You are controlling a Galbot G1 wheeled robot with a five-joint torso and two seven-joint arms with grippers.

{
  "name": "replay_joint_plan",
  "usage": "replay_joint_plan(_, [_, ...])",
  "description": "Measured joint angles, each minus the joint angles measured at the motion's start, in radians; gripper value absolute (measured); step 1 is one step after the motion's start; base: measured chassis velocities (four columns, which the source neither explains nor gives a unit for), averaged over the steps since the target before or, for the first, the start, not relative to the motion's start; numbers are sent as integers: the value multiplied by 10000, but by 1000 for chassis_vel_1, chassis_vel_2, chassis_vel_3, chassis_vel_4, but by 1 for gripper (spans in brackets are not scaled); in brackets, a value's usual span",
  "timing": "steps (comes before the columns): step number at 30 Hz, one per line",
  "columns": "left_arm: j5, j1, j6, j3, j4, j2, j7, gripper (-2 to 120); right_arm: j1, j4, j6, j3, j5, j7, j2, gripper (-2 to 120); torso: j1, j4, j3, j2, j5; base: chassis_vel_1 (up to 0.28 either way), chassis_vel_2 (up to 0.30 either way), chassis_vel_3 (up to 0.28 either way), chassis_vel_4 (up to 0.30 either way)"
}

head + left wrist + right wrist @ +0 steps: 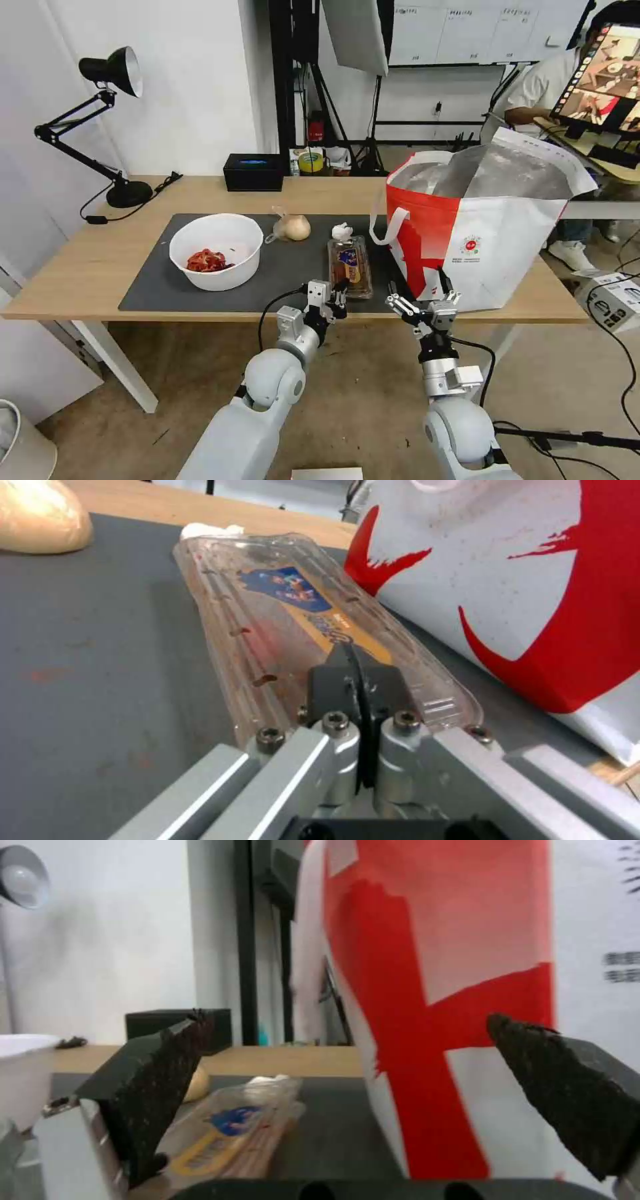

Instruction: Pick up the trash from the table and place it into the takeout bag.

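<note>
Head view: clear hinged box [350, 266] lies lengthwise front-to-back; left jaws pressed together, right jaws wide.

1. A plain white wall [193, 80] stood behind my work.
2. A black desk lamp [100, 120] on a jointed arm sat at the far left, its cord [133, 203] trailing across the wood.
3. A small black box [253, 172] rested near the back edge.
4. Behind it rose a black stand [293, 73] with tripod legs and a white reflector panel [357, 33].
5. The floor [373, 400] was beige, crossed by black cables [627, 360] on my right.
6. A white bin [23, 447] stood low on my left.
</note>
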Motion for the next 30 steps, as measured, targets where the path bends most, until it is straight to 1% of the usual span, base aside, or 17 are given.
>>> replay_joint_plan(7, [0, -3, -13, -9, -32, 41, -3, 0, 143, -73, -205, -302, 316, -26, -67, 100, 0, -1, 0, -1, 0, 0, 0, 0, 0])
replay_joint_plan(13, [0, 35, -21, -9, -64, 58, -7, 0, 302, -65, -706, -571, 1359, -23, -227, 100, 0, 0, 0, 0, 0, 0, 0, 0, 0])
replay_joint_plan(15, [0, 42, -22, -10, -67, 56, -8, 0, 326, -57, -751, -597, 1492, -20, -249, 100, 0, 0, 1, 0, 0, 0, 0, 0, 0])
replay_joint_plan(18, [6, 62, -28, -6, -73, 47, -9, 0, 459, 100, -1093, -708, 2530, -3, -366, 100, 0, 0, 0, 0, 0, 0, 0, 0, 0])
replay_joint_plan(19, [6, 62, -28, -6, -73, 47, -9, 0, 459, 100, -1093, -708, 2530, -3, -366, 100, 0, 0, 0, 0, 0, 0, 0, 0, 0])
replay_joint_plan(22, [12, 61, -32, -4, -74, 32, -12, 0, 566, 241, -1460, -701, 3556, 27, -493, 100, 0, 0, 0, -1, 0, 0, 0, 0, 0])
replay_joint_plan(23, [12, 61, -32, -4, -74, 32, -12, 0, 566, 241, -1460, -701, 3556, 27, -493, 100, 0, 0, 0, -1, 0, 0, 0, 0, 0])
replay_joint_plan(26, [16, 50, -34, -5, -74, 25, -15, 0, 750, 358, -2047, -606, 4871, 39, -721, 100, 0, -1, 0, 0, 1, 0, 0, 0, 0])
replay_joint_plan(27, [16, 50, -34, -5, -74, 25, -15, 0, 750, 358, -2047, -606, 4871, 39, -721, 100, 0, -1, 0, 0, 1, 0, 0, 0, 0])
replay_joint_plan(29, [17, 49, -35, -6, -74, 29, -16, 0, 965, 364, -2603, -509, 5744, 158, -876, 100, 0, 0, 0, -1, 1, 0, 0, 0, 0])
replay_joint_plan(30, [17, 49, -35, -6, -74, 29, -16, 0, 965, 364, -2603, -509, 5744, 158, -876, 100, 0, 0, 0, -1, 1, 0, 0, 0, 0])
